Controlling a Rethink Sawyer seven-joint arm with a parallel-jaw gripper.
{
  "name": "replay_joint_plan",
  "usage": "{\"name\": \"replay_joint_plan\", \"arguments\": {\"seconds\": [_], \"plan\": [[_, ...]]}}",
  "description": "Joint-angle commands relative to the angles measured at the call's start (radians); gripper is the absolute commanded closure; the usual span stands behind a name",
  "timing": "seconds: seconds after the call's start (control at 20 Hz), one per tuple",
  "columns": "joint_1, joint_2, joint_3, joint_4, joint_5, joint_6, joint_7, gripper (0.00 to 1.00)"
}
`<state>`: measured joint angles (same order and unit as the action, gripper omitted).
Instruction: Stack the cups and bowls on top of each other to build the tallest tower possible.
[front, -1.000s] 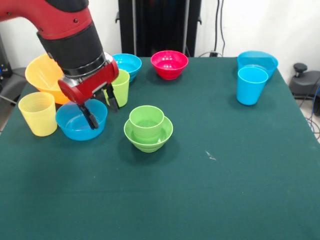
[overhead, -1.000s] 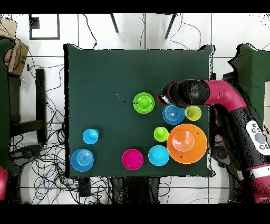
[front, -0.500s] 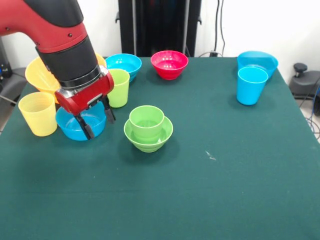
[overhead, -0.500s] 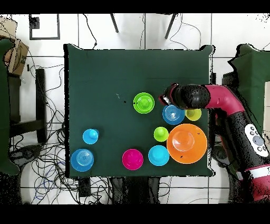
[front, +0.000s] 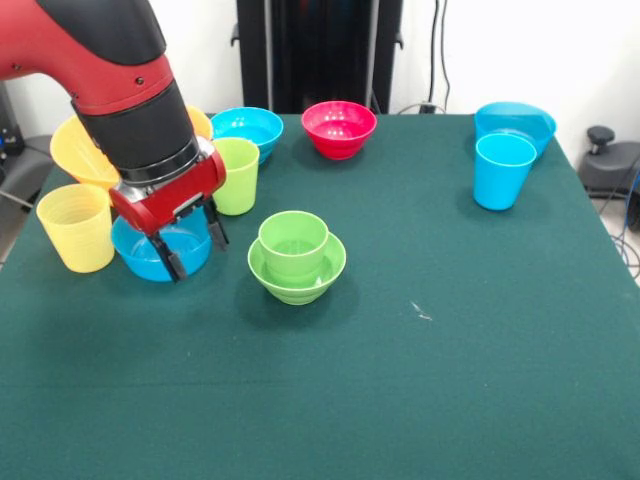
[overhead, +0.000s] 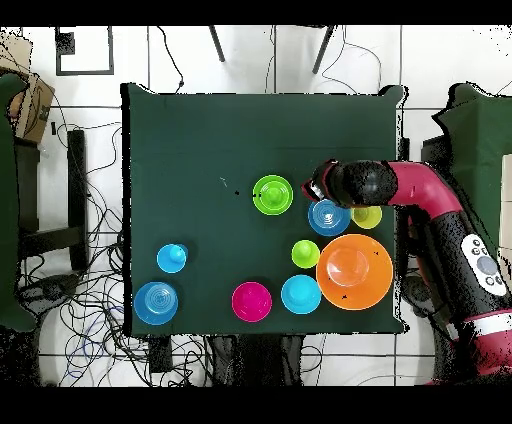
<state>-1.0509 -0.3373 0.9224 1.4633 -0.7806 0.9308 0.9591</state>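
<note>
Near the middle of the green table (front: 420, 380), the tower (front: 296, 256): a green cup (front: 293, 244) nested upright in a small green bowl (front: 297, 276), nothing else in it. Just left of it, a small blue bowl (front: 160, 250), empty as far as can be seen, with the gripper (front: 191, 243) poised over it, fingers spread fully with one tip at the bowl's near rim and the other at its right side, gripping nothing. Further left, at the table's edge, a pale yellow cup (front: 76, 226), upright and empty. Behind the blue bowl, mostly hidden by the arm (front: 120, 70), a large orange bowl (front: 75, 150); from overhead its inside (overhead: 354, 271) looks bare. Right of the arm, a yellow-green cup (front: 238, 175), upright, empty, close behind the gripper. Along the far edge, a second blue bowl (front: 250, 128) and a red bowl (front: 339, 128), side by side but apart, both empty. At the far right, a sky-blue cup (front: 502, 170) standing upright just in front of a wide blue bowl (front: 516, 120); whether the two touch cannot be told. In the overhead view, the gripper (overhead: 322, 192) sits between the tower (overhead: 272, 194) and the small blue bowl (overhead: 328, 216), with the pale yellow cup (overhead: 367, 215) beyond the arm (overhead: 420, 190).
</note>
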Motion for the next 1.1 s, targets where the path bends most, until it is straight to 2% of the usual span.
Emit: {"name": "replay_joint_plan", "arguments": {"seconds": [0.05, 0.2, 0.35, 0.75, 0.9, 1.1], "plan": [[0.105, -0.033, -0.11, -0.097, -0.101, 0.145, -0.237, 0.0], [0.157, -0.055, -0.158, -0.112, -0.105, 0.192, -0.168, 0.0], [0.186, -0.072, -0.183, -0.118, -0.092, 0.223, -0.141, 0.0], [0.195, -0.135, -0.223, -0.071, -0.092, 0.203, -0.104, 0.0], [0.198, -0.154, -0.233, -0.057, -0.116, 0.173, -0.117, 0.0], [0.179, -0.179, -0.22, -0.045, -0.127, 0.153, -0.192, 0.0]]}}
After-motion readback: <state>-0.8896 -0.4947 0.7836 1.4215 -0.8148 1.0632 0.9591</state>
